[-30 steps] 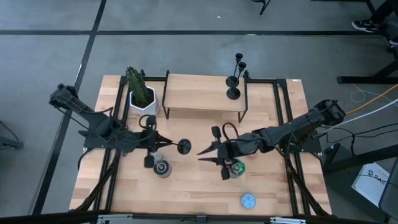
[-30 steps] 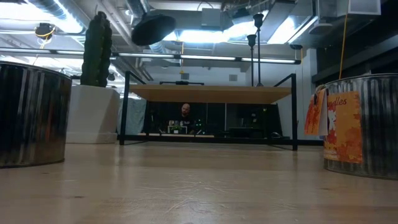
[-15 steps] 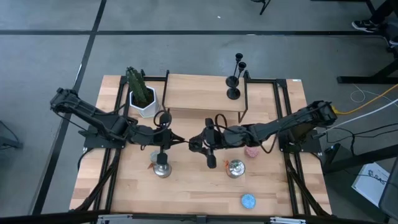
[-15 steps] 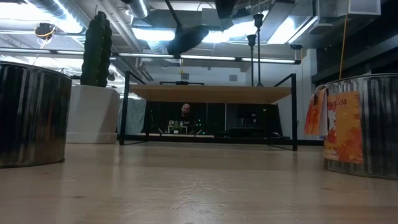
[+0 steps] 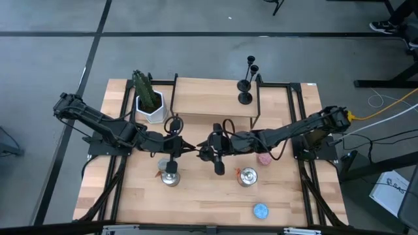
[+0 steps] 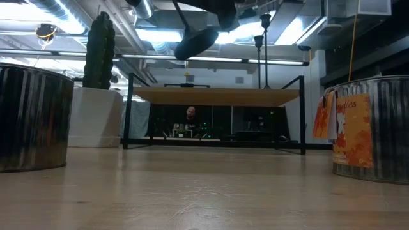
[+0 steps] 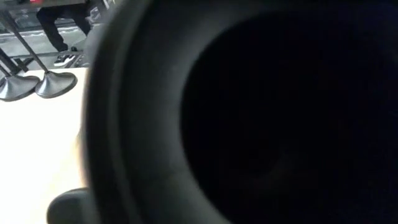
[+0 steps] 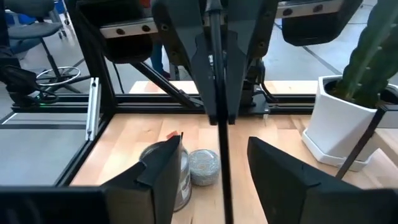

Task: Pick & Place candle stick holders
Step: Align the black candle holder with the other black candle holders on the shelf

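Handover over the middle of the table is where we judge the task to stand — one candle stick holder in the air, others already up on the shelf. Going from the left in the high view, a cactus in a white pot (image 5: 149, 104) stands at the shelf's left end, and below it our left gripper (image 5: 185, 148) reaches toward the centre, with a silver tin (image 5: 171, 178) on the table just beneath that arm. The held candle stick holder (image 5: 199, 151) lies roughly level between the two grippers, its thin stem running from the left gripper's tips to its round base by the right gripper (image 5: 210, 149). From the right wrist view the stem (image 8: 219, 93) is pinched in the left gripper's closed fingers, while our right gripper's own fingers (image 8: 163, 171) stand apart on either side of it, not yet closed. The left wrist view is filled by the dark open cup at the holder's top, so it tells us little. Further right, a second tin (image 5: 247, 176) sits on the table, a pink thing lies by the right arm, and a small blue disc (image 5: 260, 210) lies near the front edge. On the raised wooden shelf (image 5: 209, 98), toward its right end, the placed holders (image 5: 247, 83) stand upright close together. What is left, as we read it: the right gripper must close, the left let go, and this holder join them.
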Robot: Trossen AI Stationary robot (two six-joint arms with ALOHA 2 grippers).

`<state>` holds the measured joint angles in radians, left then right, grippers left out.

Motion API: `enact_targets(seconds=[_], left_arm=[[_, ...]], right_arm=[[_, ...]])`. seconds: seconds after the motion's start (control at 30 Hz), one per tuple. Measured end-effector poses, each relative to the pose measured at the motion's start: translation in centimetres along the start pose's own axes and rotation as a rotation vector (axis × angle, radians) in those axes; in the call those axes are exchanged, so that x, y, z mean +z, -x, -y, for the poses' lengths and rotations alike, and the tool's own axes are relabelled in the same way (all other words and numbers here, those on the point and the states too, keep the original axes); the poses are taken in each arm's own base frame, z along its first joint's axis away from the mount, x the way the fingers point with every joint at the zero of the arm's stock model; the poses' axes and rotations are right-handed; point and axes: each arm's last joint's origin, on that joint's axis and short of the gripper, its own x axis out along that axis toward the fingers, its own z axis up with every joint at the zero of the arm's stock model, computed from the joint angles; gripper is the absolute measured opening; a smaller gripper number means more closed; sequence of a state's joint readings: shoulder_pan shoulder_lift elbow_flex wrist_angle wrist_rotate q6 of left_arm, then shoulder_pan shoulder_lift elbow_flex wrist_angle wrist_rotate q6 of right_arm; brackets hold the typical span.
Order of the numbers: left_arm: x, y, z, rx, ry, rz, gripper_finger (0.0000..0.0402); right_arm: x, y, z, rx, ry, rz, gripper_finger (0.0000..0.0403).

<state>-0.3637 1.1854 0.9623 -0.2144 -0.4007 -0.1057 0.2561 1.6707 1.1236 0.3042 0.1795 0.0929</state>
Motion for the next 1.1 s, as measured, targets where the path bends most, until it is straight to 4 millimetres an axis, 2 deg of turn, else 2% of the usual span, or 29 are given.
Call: enact_targets(seconds=[0.33, 0.7, 0.93, 1.1], left_arm=[[0.37, 0.01, 0.04, -0.004, -0.010, 0.036, 0.0017], [0.37, 0.00, 0.04, -0.006, -0.007, 0.036, 0.0017], [0.34, 0.00, 0.05, -0.009, -0.007, 0.033, 0.0020], [0.36, 0.01, 0.04, -0.004, -0.008, 0.035, 0.0045]], right_arm=[[-0.08, -0.02, 0.15, -0.005, 0.004, -0.010, 0.0141], [-0.57, -0.01, 0.20, -0.010, 0.017, -0.059, 0.0029], [-0.65, 0.00, 0.18, -0.010, 0.010, -0.068, 0.0018], [-0.57, 0.12, -0.15, -0.003, -0.041, -0.064, 0.0016]])
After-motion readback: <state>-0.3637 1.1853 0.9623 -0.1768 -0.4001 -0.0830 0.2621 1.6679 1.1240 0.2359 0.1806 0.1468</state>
